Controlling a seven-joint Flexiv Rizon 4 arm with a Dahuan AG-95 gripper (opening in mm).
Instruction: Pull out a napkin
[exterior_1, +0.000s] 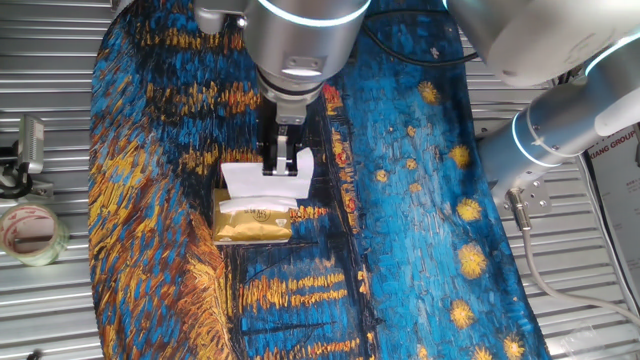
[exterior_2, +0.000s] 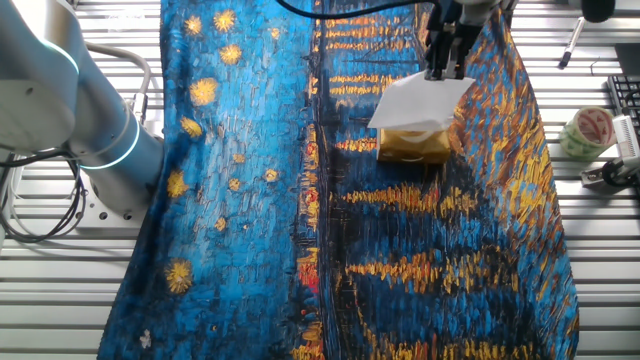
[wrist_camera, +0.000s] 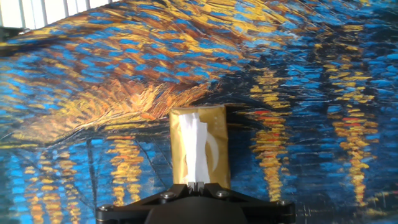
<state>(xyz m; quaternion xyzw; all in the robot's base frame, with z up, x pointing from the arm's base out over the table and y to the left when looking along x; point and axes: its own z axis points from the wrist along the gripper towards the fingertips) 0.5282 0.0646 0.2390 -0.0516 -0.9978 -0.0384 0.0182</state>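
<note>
Now the gripper (exterior_1: 282, 168) pinches the napkin (exterior_1: 262, 184), fully drawn from the gold packet (exterior_1: 252, 222) mid-counter. Extraction looks done; next likely calls for carrying the free sheet away.

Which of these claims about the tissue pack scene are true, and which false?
1. The end effector grips the napkin. True.
2. The napkin lies flat on the cloth, clear of the packet. False: it hangs from the gripper above the gold packet.
3. A tape roll sits off the cloth. True.
4. The packet is silver. False: it is gold.
</note>
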